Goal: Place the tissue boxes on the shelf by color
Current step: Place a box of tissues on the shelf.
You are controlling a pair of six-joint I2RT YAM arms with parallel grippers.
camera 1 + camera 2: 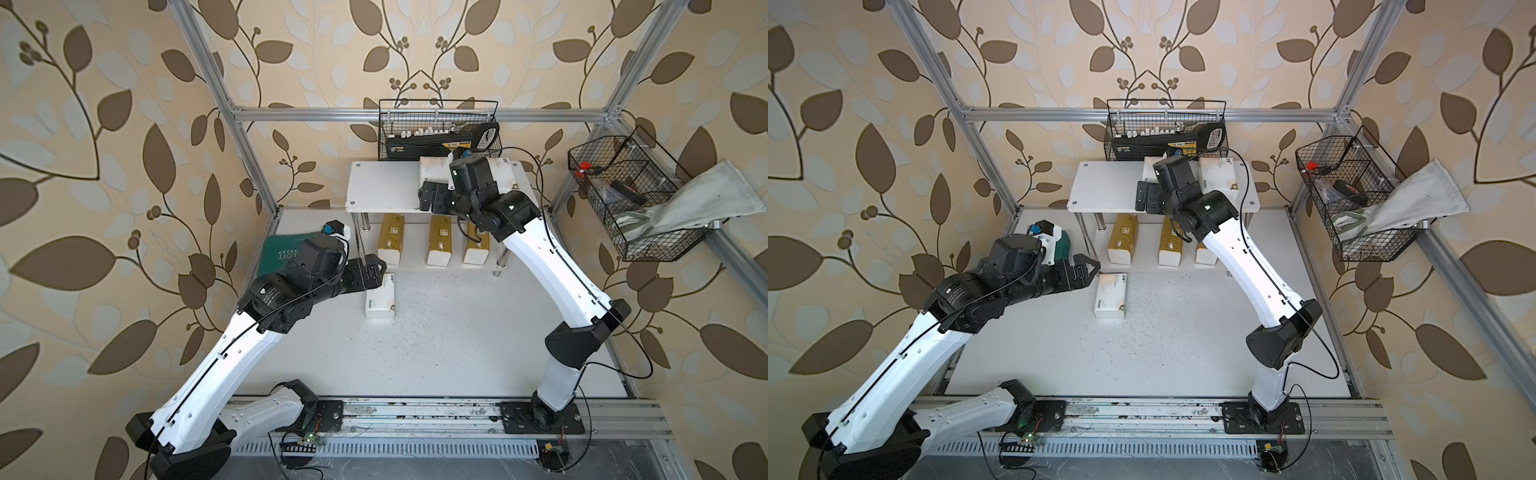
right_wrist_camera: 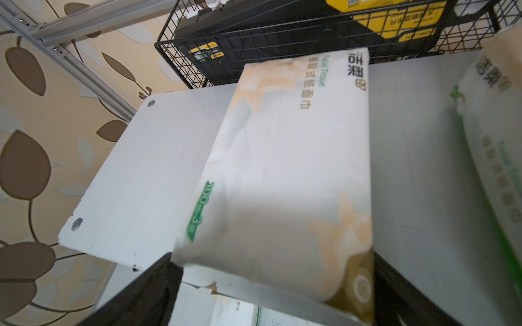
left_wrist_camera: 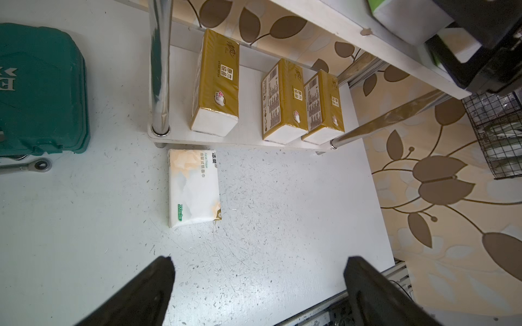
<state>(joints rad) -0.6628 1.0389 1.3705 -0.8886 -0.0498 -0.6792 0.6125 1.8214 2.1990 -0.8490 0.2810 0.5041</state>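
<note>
Next, one white tissue pack (image 3: 195, 187), flat on the table (image 3: 282, 211) just before the lower board of the shelf (image 3: 248, 113): set your left gripper (image 3: 258, 259), wide and empty, squarely across its narrow width, clear of the chrome leg (image 3: 161, 70).

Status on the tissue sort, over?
Left end effector open, empty. Right end effector straddles white pack on shelf top board, grip unclear. Gold packs on lower board; loose white pack on table, nothing blocking it.
</note>
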